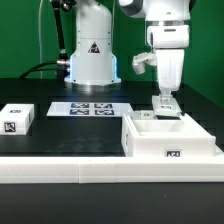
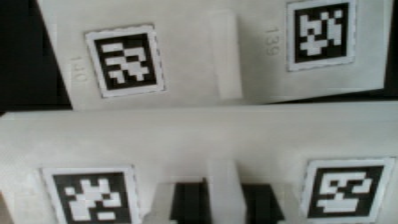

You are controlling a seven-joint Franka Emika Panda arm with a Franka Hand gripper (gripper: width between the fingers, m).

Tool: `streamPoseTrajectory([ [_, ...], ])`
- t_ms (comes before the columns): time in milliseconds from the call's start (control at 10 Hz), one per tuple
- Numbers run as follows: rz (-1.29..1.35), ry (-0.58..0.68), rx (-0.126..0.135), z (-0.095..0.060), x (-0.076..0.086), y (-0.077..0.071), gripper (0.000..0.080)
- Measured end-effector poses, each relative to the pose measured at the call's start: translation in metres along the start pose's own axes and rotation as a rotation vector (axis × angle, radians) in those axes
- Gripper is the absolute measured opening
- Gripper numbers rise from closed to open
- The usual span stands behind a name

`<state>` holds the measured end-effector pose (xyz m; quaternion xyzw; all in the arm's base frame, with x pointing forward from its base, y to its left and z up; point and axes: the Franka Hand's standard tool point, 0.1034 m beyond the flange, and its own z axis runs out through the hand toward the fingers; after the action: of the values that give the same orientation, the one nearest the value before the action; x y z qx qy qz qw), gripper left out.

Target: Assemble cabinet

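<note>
While the claw (image 1: 165, 101) pinches a thin rib of a tagged panel (image 2: 196, 145), the cabinet (image 1: 150, 148) sits just below it, on the camera side.
Claw fingers stand almost together, seemingly clamped on that rib. The cabinet looks like a stiff, hollow plastic box: probably light, smooth-walled and slippery, too wide to span, so a wall's upper rim, pinched across its thickness, seems the best hold. Farther off on the worktop (image 1: 60, 135) lie the marker board (image 1: 88, 108) and a small block (image 1: 18, 118).
</note>
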<state>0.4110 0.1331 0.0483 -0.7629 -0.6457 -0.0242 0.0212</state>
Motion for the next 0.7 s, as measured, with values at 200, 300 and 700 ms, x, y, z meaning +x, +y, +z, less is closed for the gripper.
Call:
streamPoseTrajectory([
  [200, 0.001, 0.000, 0.000, 0.000, 0.000, 0.000, 0.0070],
  [300, -0.005, 0.000, -0.001, 0.000, -0.002, 0.001, 0.0071],
  [700, 0.004, 0.005, -0.024, -0.005, -0.010, 0.016, 0.0071],
])
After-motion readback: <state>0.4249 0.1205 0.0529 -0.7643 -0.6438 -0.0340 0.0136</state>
